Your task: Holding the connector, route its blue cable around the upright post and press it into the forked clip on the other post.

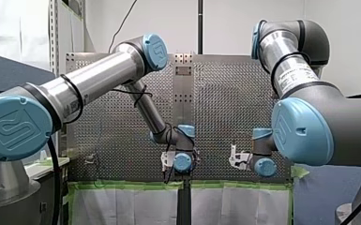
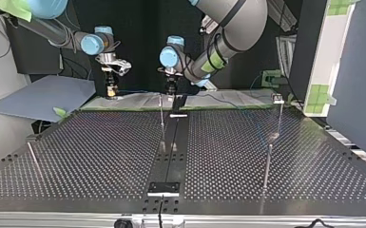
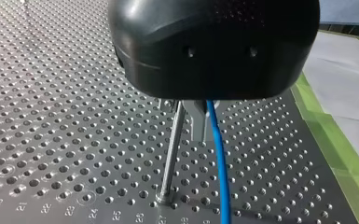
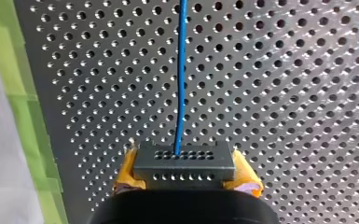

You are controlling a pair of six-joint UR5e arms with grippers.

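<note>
Now, at the right gripper (image 4: 186, 179): holds the connector (image 4: 185, 163) tight, squeezed from both sides by the yellow pads (image 4: 127, 173), closed down onto that dark grey block. Shows two rows of little holes on the block. Sends the blue cable (image 4: 182, 70) out of the upper row and straight ahead, over the table (image 4: 284, 93) full of holes. Sits near the table's edge, close to a strip of green tape (image 4: 25, 116). Over at the left gripper (image 2: 171, 89): hangs low over the table, by the middle of the far edge in the top view, well apart from the right gripper at that view's left. Hides under its own black shell (image 3: 214, 46) in the left wrist view, so cannot tell if open or closed, or if holding anything. Lets the blue cable come out from under that shell and run on over the table. Passes just beside a thin metal post (image 3: 172, 149) there, close to it up high and a little apart lower down. Has the post's foot planted in a table hole, under the left gripper. Shows two more thin posts at the top view's right: a near post (image 2: 267, 166) and a far post (image 2: 278, 99) with a small pale head, too small to tell its shape.
</note>
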